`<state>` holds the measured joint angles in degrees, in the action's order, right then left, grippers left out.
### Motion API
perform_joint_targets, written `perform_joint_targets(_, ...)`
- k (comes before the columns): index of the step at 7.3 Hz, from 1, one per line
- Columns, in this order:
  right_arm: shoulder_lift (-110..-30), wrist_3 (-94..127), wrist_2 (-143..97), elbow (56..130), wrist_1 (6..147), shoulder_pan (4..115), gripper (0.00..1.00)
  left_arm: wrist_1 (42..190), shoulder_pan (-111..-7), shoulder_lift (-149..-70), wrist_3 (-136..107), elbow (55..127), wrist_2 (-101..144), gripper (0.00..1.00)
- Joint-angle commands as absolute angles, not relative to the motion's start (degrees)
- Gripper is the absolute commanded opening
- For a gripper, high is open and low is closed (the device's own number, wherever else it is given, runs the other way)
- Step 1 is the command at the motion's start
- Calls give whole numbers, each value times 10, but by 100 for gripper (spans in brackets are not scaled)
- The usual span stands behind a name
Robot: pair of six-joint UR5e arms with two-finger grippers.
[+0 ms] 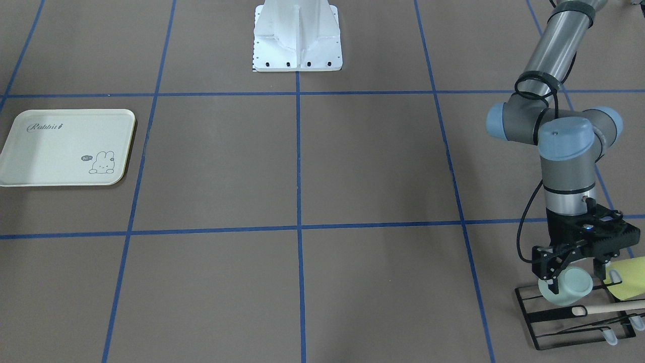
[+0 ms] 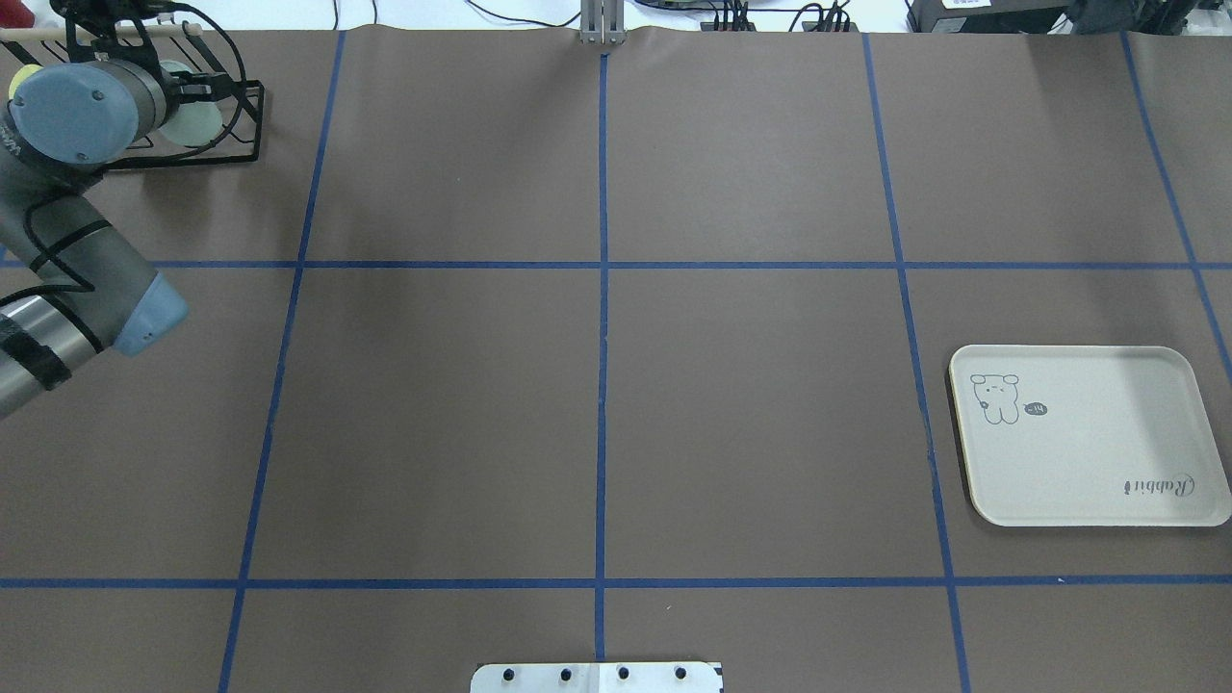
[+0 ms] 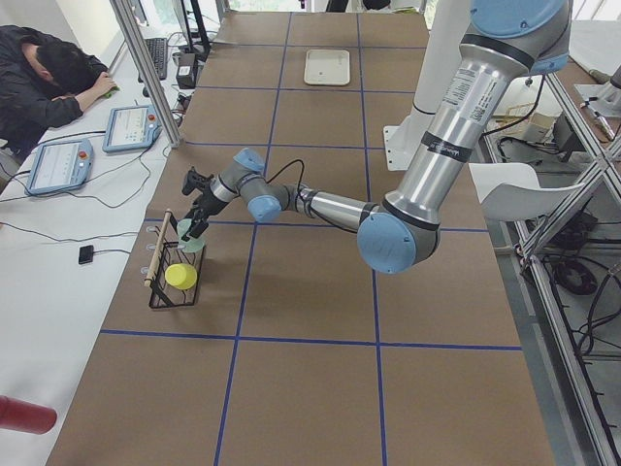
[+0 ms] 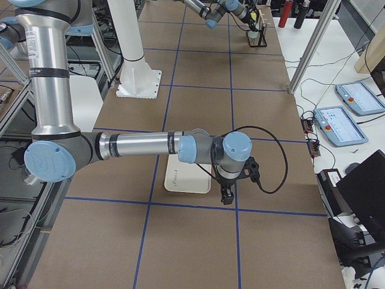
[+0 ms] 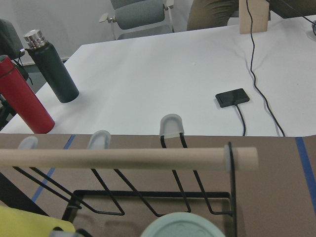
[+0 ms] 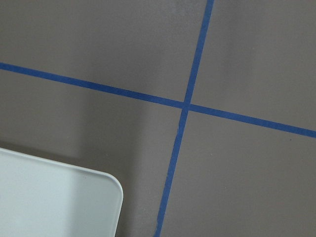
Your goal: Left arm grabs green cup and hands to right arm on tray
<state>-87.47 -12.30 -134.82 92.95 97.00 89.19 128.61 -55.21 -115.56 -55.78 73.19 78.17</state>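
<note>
The pale mint-green cup (image 1: pixel 569 288) lies on its side in a black wire rack (image 1: pixel 554 322) at the table's far left corner. It also shows in the overhead view (image 2: pixel 199 122) and at the bottom edge of the left wrist view (image 5: pixel 180 229). My left gripper (image 1: pixel 578 280), with its blue light, hangs over the rack with a finger on either side of the cup. It looks open, and I cannot tell whether it touches. The cream tray (image 1: pixel 65 146) lies flat on the right side (image 2: pixel 1088 438). My right gripper (image 4: pixel 227 195) hovers by the tray's corner (image 6: pixel 49 197); it is open.
A yellow-green cup (image 1: pixel 630 278) lies in the same rack beside the mint one. A wooden dowel (image 5: pixel 123 158) runs along the rack's top. Beyond the rack stand a red bottle (image 5: pixel 22 96) and a black bottle (image 5: pixel 49 66). The white robot base (image 1: pixel 297 35) stands mid-table.
</note>
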Motion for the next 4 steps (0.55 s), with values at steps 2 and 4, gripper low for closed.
perform_joint_targets(2, -875, -123, -1348, 929, 970, 892, 99, 1288, -541, -1159, -559, 719, 771, 100)
perform_joint_targets(4, -875, -123, -1348, 929, 969, 892, 99, 1287, -541, -1159, -558, 719, 771, 98)
